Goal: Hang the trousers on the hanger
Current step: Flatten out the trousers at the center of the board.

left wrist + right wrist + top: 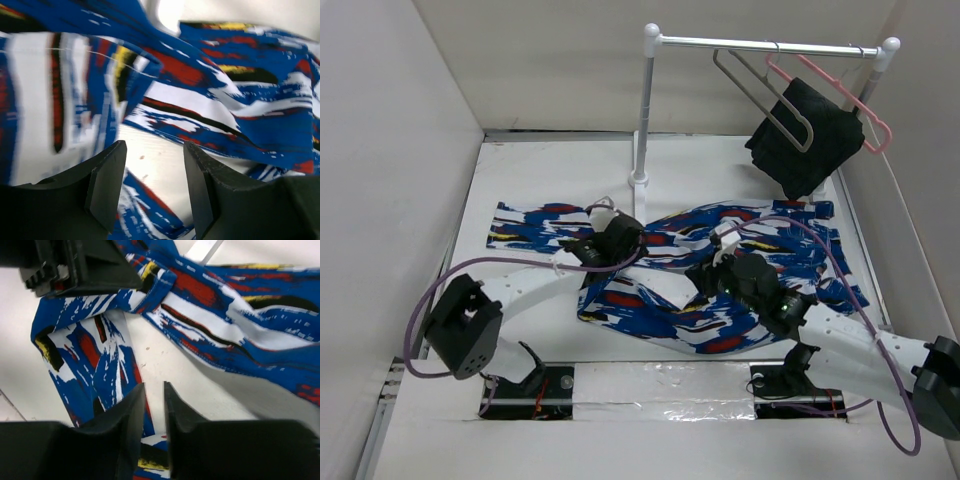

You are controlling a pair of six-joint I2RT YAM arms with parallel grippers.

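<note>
We see the trousers (660,318) lying crumpled on the table (550,170), well apart from the wire hanger (807,135) on the rail (720,42). The left gripper (155,150) is apart above them. The right gripper (155,387) is almost together, and we cannot tell if it pinches cloth.

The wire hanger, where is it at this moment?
In the top view the wire hanger hangs on the rail at the far right, just left of the pink hanger and the black cloth, beyond the trousers on the table.

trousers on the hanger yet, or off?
Off. The trousers lie crumpled on the table; the wire hanger hangs bare on the rail.
</note>
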